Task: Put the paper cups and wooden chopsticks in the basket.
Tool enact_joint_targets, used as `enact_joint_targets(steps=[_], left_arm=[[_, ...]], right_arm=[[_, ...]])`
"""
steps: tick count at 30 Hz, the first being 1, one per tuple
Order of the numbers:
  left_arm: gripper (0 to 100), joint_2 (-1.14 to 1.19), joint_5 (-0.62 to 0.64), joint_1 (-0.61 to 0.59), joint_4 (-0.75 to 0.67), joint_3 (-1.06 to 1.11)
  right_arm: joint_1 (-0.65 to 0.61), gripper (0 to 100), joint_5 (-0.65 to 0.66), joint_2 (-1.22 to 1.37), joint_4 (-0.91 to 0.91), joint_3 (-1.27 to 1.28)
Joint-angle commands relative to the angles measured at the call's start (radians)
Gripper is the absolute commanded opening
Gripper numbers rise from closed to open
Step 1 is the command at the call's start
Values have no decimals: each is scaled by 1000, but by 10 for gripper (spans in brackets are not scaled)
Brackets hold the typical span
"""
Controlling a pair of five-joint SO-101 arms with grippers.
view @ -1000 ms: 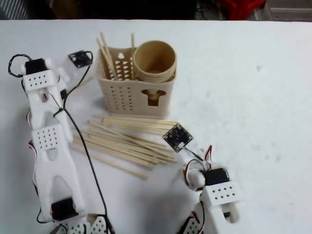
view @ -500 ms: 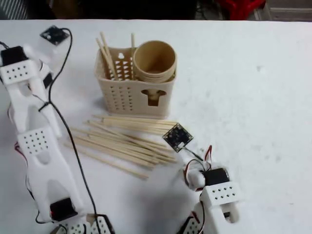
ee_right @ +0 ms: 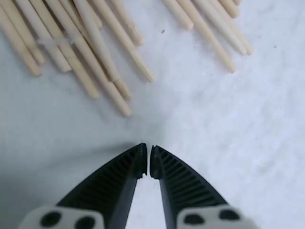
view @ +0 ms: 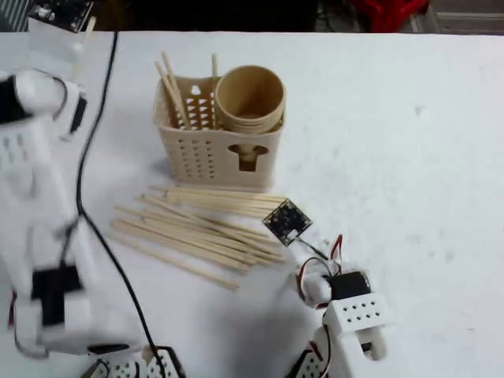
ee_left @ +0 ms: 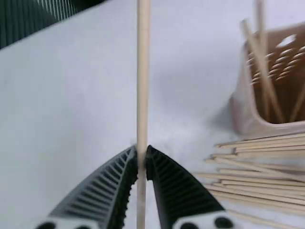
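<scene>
The white surface (view: 409,157) is matte and faintly mottled, and the right wrist view shows a tiny dark speck (ee_right: 163,31) on it. Beyond its far edge the background is dark. There sits a red object (view: 386,12), with a grey box-like shape (view: 466,16) at one far corner and a slatted grey panel (view: 11,12) at the other.

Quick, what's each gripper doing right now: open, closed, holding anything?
Left gripper: closed on one wooden chopstick.
Right gripper: closed, holding nothing, just short of the chopstick pile.
</scene>
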Motion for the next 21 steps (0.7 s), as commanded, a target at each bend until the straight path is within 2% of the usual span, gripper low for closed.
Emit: enact_joint_targets(steps=[1, 5, 8, 13, 16, 18, 21], left_arm=[[22, -357, 166, 216, -80, 104], [22, -538, 304, 381, -281, 285], [22, -622, 368, 455, -528, 512], [21, -707, 405, 470, -1066, 968], [21, -722, 405, 470, -1359, 1169], [21, -710, 410, 470, -1470, 1241], [21, -657, 411, 467, -1559, 1269]], right_arm=[[5, 24, 11, -16, -18, -5], [5, 24, 11, -16, -18, -5], [5, 24, 11, -16, -18, -5], [5, 24, 11, -18, -18, -5], [5, 24, 11, -18, -18, -5], [5, 24, 11, -18, -18, -5], [5, 24, 11, -18, -18, -5]])
